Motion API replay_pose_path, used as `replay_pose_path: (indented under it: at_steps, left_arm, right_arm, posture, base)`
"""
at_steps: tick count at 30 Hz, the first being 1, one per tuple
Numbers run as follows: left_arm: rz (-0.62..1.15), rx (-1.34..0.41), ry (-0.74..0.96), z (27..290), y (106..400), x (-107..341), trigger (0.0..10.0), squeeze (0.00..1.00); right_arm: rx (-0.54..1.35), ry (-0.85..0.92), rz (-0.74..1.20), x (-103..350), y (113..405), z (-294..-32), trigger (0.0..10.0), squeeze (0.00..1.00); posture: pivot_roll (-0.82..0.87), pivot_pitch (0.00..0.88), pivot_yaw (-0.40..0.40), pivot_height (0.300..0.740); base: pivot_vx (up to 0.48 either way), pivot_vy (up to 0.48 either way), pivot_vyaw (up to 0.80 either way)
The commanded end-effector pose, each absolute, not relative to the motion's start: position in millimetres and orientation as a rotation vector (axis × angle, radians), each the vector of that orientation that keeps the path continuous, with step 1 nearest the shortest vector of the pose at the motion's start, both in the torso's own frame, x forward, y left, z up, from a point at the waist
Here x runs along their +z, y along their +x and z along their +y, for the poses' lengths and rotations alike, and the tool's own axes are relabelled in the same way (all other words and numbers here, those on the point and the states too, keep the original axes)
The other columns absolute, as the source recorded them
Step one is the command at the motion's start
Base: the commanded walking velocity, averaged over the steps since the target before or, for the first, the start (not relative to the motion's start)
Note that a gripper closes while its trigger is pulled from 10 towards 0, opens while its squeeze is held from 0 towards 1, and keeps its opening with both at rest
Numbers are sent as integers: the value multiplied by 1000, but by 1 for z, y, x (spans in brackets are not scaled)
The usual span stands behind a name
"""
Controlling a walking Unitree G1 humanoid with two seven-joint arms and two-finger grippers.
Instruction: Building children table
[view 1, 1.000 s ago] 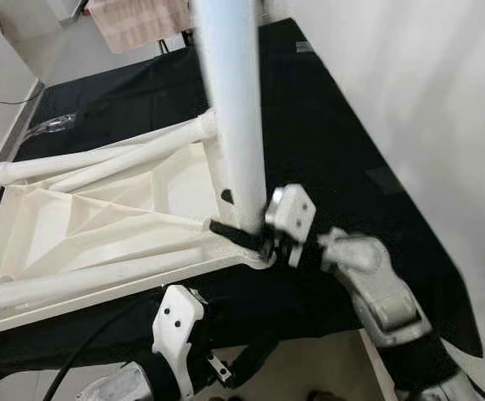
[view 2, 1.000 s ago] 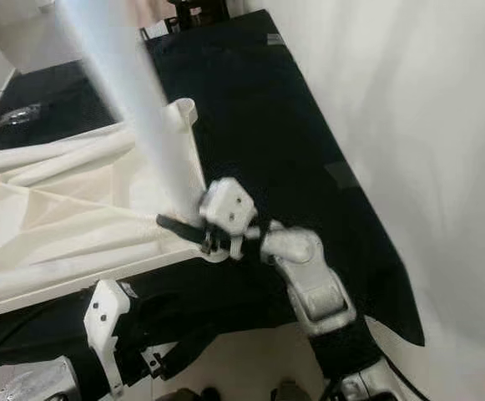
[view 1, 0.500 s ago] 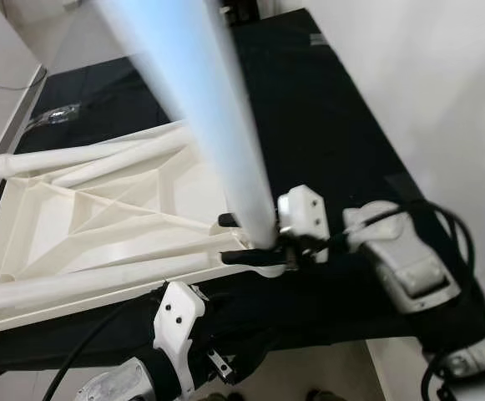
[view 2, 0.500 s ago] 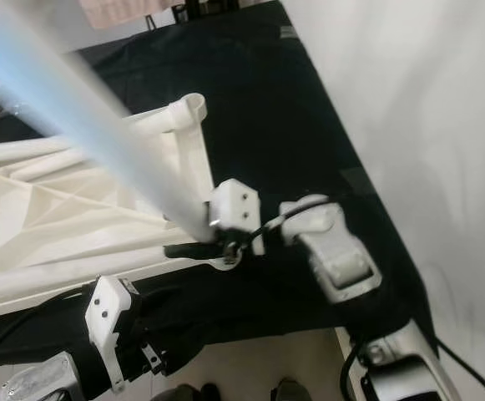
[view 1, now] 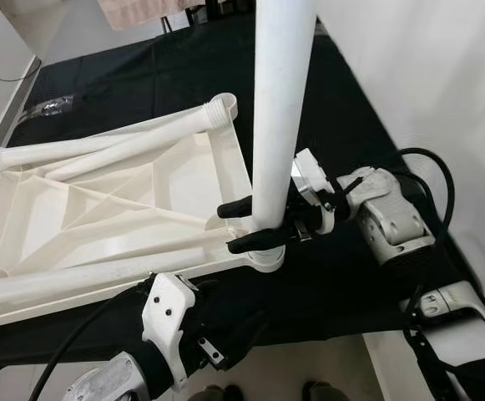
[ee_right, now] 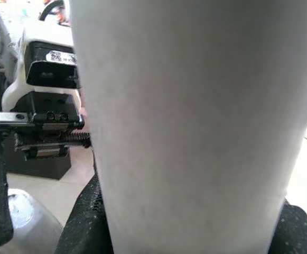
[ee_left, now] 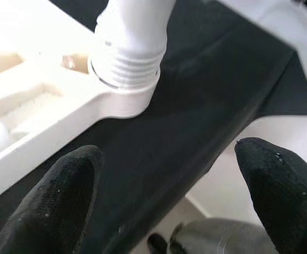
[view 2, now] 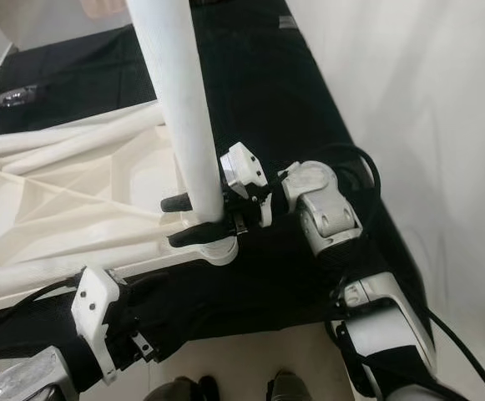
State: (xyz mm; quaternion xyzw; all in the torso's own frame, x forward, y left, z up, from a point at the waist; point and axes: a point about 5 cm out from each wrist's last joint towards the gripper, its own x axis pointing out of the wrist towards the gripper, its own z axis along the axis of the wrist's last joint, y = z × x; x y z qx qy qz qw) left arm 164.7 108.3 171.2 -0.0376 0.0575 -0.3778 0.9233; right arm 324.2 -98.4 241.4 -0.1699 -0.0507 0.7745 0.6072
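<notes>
Left eye view: the white plastic tabletop lies upside down on a black cloth, ribbed underside facing up. Two table legs lie flat along its far edge; a further leg lies along its near edge. One white table leg stands upright, its lower end seated in the corner socket at the near right corner of the tabletop.

The right gripper clamps this upright leg just above the socket, one black finger on each side of the tube, both touching it. Right wrist view: the leg sits between the pads.

The left gripper hovers above the table by the near edge of the tabletop, fingers spread wide and holding nothing. Left wrist view: the threaded end of the leg enters the socket; the gripper is well apart from it.
</notes>
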Motion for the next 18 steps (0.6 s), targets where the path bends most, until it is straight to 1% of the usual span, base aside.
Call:
replay_pose_path:
  at_steps: [1, 8, 15, 16, 17, 18]
  left_arm:
    - [142, -755, -32, 114, 162, 170, 10000, 0]
    - [137, -743, 3, 116, 160, 173, 10000, 0]
    - [137, -742, 6, 116, 161, 173, 10000, 0]
    - [136, -740, 4, 115, 161, 173, 10000, 0]
    - [136, -738, 1, 115, 161, 173, 10000, 0]
    - [136, -738, 1, 115, 161, 173, 10000, 0]
  right_arm:
    - [1877, -375, 69, 205, 321, -93, 10000, 0]
    - [1900, -491, 163, 207, 329, -89, 10000, 0]
    - [1894, -490, 197, 208, 333, -88, 10000, 0]
    - [1874, -465, 201, 212, 337, -86, 10000, 0]
    - [1856, -393, 196, 216, 341, -83, 10000, 0]
    - [1856, -393, 196, 216, 341, -83, 10000, 0]
  posture:
    - [100, 305, 146, 740]
    - [108, 319, 156, 740]
    - [106, 320, 155, 740]
    - [103, 323, 153, 740]
    - [100, 325, 151, 740]
    - [100, 325, 151, 740]
  base:
    - [0, 0, 0]
    - [0, 0, 0]
    - [0, 0, 0]
    - [0, 0, 0]
    - [0, 0, 0]
    - [0, 0, 0]
